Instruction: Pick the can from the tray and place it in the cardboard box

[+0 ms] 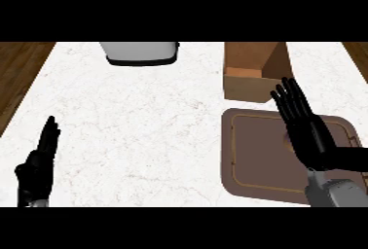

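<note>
A brown tray (251, 160) lies on the white marble counter (144, 126) at the lower right. Just behind it stands the open cardboard box (248, 78). My right hand (310, 133) hovers over the tray's right half, open, with straight fingers pointing toward the box and their tips close to its front right corner. No can shows; the hand and forearm hide part of the tray. A dark shape (352, 159) beside the wrist cannot be made out. My left hand (36, 170) rests open at the lower left, fingers up.
A grey and white appliance (140, 52) stands at the counter's back edge, left of the box. Wooden floor (22, 73) shows beyond the counter's left and right edges. Bare marble stretches between the left hand and the tray.
</note>
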You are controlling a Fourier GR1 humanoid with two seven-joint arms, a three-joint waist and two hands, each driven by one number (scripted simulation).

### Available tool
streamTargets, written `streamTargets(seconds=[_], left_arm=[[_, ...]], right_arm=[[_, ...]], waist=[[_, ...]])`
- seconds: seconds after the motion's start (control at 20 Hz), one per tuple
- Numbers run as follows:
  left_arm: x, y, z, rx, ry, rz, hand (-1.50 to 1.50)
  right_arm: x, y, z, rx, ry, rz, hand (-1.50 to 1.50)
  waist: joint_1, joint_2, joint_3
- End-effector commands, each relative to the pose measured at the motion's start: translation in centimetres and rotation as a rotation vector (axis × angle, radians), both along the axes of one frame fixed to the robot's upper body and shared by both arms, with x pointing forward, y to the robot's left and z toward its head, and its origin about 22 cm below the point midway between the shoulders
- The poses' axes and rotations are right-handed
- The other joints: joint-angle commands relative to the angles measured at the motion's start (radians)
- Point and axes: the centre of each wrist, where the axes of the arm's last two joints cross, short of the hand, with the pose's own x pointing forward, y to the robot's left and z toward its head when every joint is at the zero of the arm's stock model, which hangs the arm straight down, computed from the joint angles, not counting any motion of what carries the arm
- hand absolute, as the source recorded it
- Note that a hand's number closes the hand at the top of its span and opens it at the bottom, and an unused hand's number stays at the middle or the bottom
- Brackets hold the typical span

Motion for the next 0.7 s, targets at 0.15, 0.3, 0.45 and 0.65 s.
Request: streamTargets(seconds=[0.15, 0.3, 0.45, 0.65], left_arm=[[1.2, 0.6, 1.5, 0.104, 0.002, -0.111, 0.00], [0.2, 0.5, 0.2, 0.079, 0.060, -0.101, 0.00], [0.6, -0.1, 0.6, 0.117, 0.062, -0.221, 0.00], [2.3, -1.0, 1.6, 0.123, 0.050, -0.284, 0.00]], right_arm=[[-2.6, -11.6, 0.4, -0.107, -0.329, -0.152, -1.50], [-0.9, -8.2, 0.8, 0.347, -0.488, -0.387, -1.50], [-6.5, -19.1, -3.9, -0.136, -0.388, -0.694, -1.50], [-8.5, -21.5, -4.3, -0.288, -0.661, -0.544, -1.50]], waist=[[-0.096, 0.011, -0.028], [-0.184, -0.047, 0.043], [-0.102, 0.033, -0.022], [-0.073, 0.024, -0.026]])
